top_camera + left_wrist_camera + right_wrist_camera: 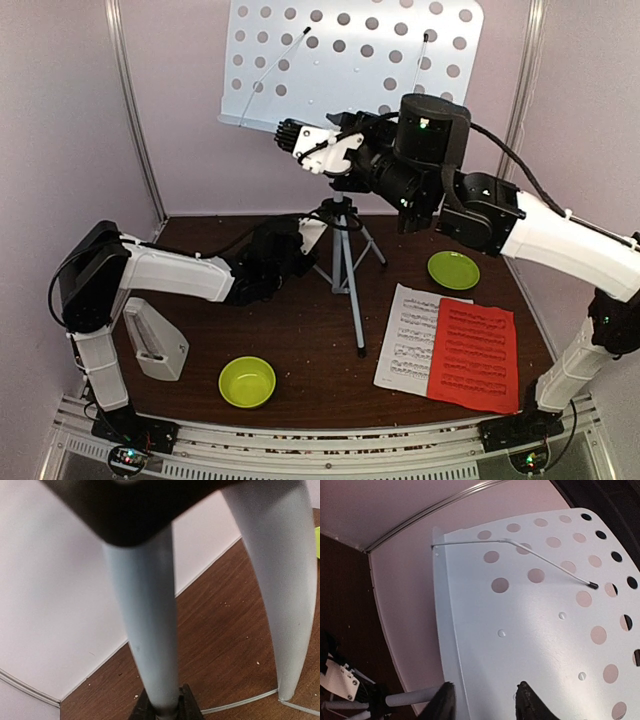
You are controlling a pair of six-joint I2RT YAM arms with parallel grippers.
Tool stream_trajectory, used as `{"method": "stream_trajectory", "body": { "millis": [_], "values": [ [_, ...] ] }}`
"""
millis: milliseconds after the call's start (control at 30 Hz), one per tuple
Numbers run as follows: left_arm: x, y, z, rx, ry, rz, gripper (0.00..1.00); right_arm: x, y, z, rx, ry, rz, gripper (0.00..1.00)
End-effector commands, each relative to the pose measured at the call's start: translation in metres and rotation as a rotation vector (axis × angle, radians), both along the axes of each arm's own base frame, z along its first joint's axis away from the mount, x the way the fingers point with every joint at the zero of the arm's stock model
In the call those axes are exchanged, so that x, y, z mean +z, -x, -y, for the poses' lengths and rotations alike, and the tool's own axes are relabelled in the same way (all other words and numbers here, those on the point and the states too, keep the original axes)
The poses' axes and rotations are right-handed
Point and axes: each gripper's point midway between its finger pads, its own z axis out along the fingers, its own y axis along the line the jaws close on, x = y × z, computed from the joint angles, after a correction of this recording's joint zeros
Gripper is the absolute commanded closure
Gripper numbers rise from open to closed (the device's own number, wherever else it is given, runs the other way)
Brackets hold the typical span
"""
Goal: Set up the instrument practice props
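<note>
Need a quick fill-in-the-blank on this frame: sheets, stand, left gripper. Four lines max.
1. The red sheet partly overlaps the ___ sheet.
2. Both sheets lie on the ___, not on the music stand.
3. The left gripper is shut on a tripod ___.
4. Between the metronome and the sheets sits a lime-green ___.
Missing: white, table, leg, bowl.

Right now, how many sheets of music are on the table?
2: the white sheet lies front right on the table, and the red sheet overlaps its right half. A further one could be hidden beneath them.
</note>
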Motion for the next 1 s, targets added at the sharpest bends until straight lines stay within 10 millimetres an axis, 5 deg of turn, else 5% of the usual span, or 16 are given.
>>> {"method": "stream_trajectory", "body": {
  "millis": [0,300,400,667,967],
  "values": [
    [-0.022,0.004,-0.004,-0.015,-0.147,-0.058,1.00,0.037,0.014,0.025,0.016,-0.171,0.025,0.43],
    [-0.029,0.005,-0.012,0.017,-0.151,-0.088,1.00,0.012,0.031,0.041,0.009,-0.154,-0.017,0.01],
    [-0.024,0.006,-0.012,0.023,-0.134,-0.099,0.98,0.003,0.044,0.048,0.026,-0.181,-0.035,0.00],
    [-0.012,0.019,-0.010,-0.033,-0.074,-0.145,0.75,-0.011,0.063,0.068,0.086,-0.331,-0.197,0.00],
    [-0.014,0.037,-0.020,-0.115,-0.044,-0.247,0.39,-0.086,0.083,0.077,0.153,-0.484,-0.545,0.00]
  ]
}}
